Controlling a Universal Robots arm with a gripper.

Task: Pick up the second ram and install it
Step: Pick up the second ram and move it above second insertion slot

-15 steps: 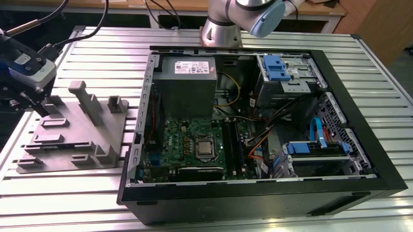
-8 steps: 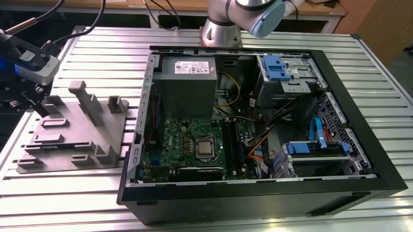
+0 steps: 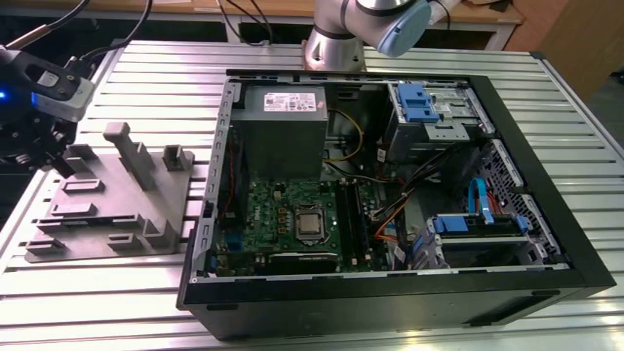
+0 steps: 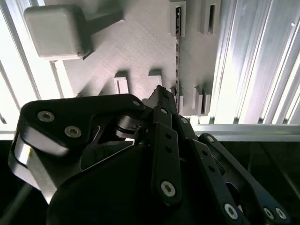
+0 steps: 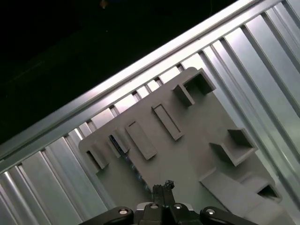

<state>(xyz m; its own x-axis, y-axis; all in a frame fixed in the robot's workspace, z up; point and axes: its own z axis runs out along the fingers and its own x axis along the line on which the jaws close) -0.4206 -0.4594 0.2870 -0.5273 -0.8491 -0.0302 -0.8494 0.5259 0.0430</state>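
You have one black linkage gripper (image 4: 161, 92), fingers drawn together with nothing visibly between them, above one grey plastic fixture plate (image 4: 140, 47). One thin dark card, the second ram (image 4: 177, 51), stands on edge in a fixture slot, its near end hidden behind the fingertips. One open black computer case (image 3: 390, 303) sits at the exterior view's right.

An open computer case (image 3: 341, 311) sits on the slatted table (image 3: 98, 292) (motherboard (image 3: 283, 212) exposed); at the exterior view's left, the gripper (image 3: 44, 150) hangs by a grey fixture plate (image 3: 102, 219).
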